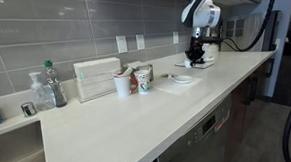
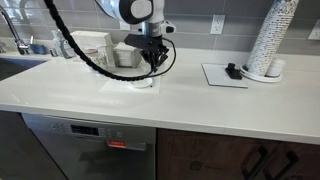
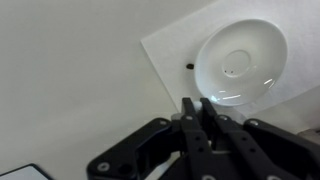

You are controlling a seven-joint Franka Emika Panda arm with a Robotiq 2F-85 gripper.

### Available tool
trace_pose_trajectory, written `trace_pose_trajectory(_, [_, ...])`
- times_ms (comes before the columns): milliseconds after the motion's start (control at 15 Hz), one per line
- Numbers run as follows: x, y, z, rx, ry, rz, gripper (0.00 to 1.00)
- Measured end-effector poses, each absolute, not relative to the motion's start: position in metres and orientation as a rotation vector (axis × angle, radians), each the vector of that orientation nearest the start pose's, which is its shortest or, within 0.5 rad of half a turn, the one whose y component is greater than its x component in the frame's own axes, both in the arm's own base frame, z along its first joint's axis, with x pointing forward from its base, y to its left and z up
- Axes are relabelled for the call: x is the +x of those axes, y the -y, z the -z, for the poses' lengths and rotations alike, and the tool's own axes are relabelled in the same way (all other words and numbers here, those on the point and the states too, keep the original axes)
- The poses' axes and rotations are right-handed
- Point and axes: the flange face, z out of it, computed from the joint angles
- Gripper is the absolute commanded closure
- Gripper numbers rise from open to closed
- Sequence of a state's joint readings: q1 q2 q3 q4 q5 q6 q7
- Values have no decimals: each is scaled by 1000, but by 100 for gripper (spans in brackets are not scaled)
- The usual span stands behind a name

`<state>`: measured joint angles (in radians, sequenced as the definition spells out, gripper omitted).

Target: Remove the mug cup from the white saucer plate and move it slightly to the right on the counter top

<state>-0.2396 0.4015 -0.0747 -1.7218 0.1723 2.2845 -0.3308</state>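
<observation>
The white saucer plate [image 3: 243, 62] lies empty on a flat white square mat [image 3: 165, 50] on the cream counter top [image 1: 138, 121]. It also shows in both exterior views [image 1: 184, 80] [image 2: 143, 83]. My gripper [image 3: 200, 103] hangs a little above the counter beside the saucer, fingers almost together. It also shows in both exterior views [image 2: 152, 65] [image 1: 194, 58]. Of the mug cup, much shows against the fingers. The rest is hidden under the gripper.
A taller white cup [image 1: 123, 84], a patterned cup [image 1: 140, 79], a box [image 1: 97, 78] and a bottle [image 1: 53, 84] stand along the wall. A second white mat [image 2: 225, 75] and a stack of cups [image 2: 270, 45] lie further along the counter.
</observation>
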Motion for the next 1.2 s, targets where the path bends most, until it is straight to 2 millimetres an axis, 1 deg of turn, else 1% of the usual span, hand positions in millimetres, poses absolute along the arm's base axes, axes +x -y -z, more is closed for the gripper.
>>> trace_pose_trajectory(67, [644, 199, -370, -3072, -118, 292, 97])
trace_pose_trajectory(267, [644, 199, -370, -3073, -119, 295, 97])
trace_pose_trajectory(467, [653, 204, -368, -3083, -152, 361, 97])
trace_pose_trajectory(733, [671, 210, -349, -3094, -190, 423, 97])
trace_pose_trajectory(933, [681, 213, -333, -3098, -208, 432, 97])
trace_pose_trajectory(1200, [693, 216, -319, -3106, -232, 446, 97])
